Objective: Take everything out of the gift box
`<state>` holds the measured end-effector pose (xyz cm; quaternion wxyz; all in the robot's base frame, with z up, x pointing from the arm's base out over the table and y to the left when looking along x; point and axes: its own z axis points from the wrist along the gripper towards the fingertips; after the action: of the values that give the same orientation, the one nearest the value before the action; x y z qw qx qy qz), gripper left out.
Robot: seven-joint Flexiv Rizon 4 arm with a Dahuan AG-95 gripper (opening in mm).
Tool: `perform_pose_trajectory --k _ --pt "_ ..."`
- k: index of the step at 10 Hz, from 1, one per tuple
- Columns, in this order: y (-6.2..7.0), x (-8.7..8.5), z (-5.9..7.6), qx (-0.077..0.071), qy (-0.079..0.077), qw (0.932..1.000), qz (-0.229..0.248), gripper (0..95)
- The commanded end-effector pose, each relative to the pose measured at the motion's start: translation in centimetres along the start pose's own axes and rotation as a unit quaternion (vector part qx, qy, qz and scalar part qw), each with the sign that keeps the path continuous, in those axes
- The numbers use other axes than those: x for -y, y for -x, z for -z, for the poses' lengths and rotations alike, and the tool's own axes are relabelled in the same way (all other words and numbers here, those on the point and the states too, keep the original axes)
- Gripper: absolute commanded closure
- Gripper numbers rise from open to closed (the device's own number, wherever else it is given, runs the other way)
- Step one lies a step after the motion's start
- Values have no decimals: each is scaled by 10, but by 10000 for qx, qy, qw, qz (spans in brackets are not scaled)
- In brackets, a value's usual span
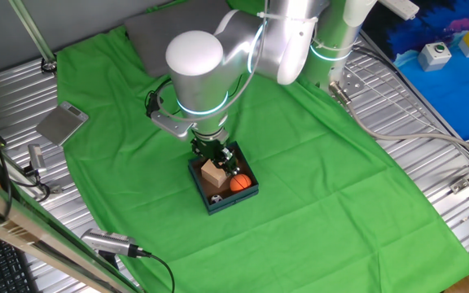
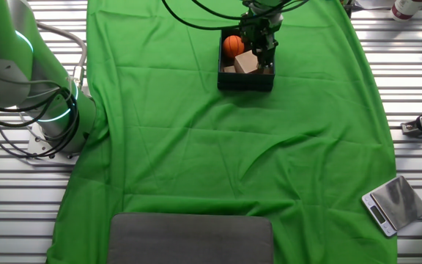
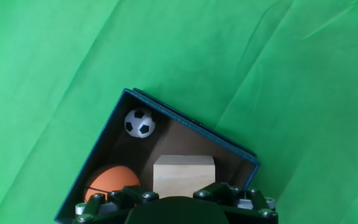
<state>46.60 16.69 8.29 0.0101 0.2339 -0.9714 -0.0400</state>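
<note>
Hand view puts the claw (image 3: 178,202) at the very bottom edge, only its dark base and bolted finger roots showing, so I cannot tell whether it is spread or pressed together. Just beyond it stands a tan wooden cube (image 3: 184,175), upright inside the gift box (image 3: 185,121), close against the claw. Left of the cube lies the orange ball (image 3: 112,180), partly hidden by the claw. Farther in, at the far corner, sits the soccer ball (image 3: 140,123), touching or nearly touching the wall. The box has dark teal outer walls and a brown inside, and it rests on a green cloth (image 3: 73,62).

One fixed view shows the claw (image 1: 217,155) lowered over the box (image 1: 238,198), with the cube (image 1: 213,173) and the orange ball (image 1: 240,183) side by side within; a small dark spot by the near wall may be the soccer ball. The cloth (image 1: 316,179) covers the slatted metal counter (image 1: 430,130). A small scale (image 1: 62,124) lies on the counter beyond the cloth's edge, and a flat grey plate (image 1: 169,32) lies at the far end
</note>
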Motion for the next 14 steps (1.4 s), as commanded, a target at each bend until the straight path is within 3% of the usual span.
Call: perform_pose_trajectory --k 1,7,8,11,14 --pt "0 0 0 -1 -2 10000 0 190" --pt "0 0 0 -1 -2 10000 0 190" --pt "-10 12 -10 85 -132 9997 211 190" --pt "-12 11 0 87 -79 9997 210 190" --pt "-12 11 1 75 -77 9997 222 190"
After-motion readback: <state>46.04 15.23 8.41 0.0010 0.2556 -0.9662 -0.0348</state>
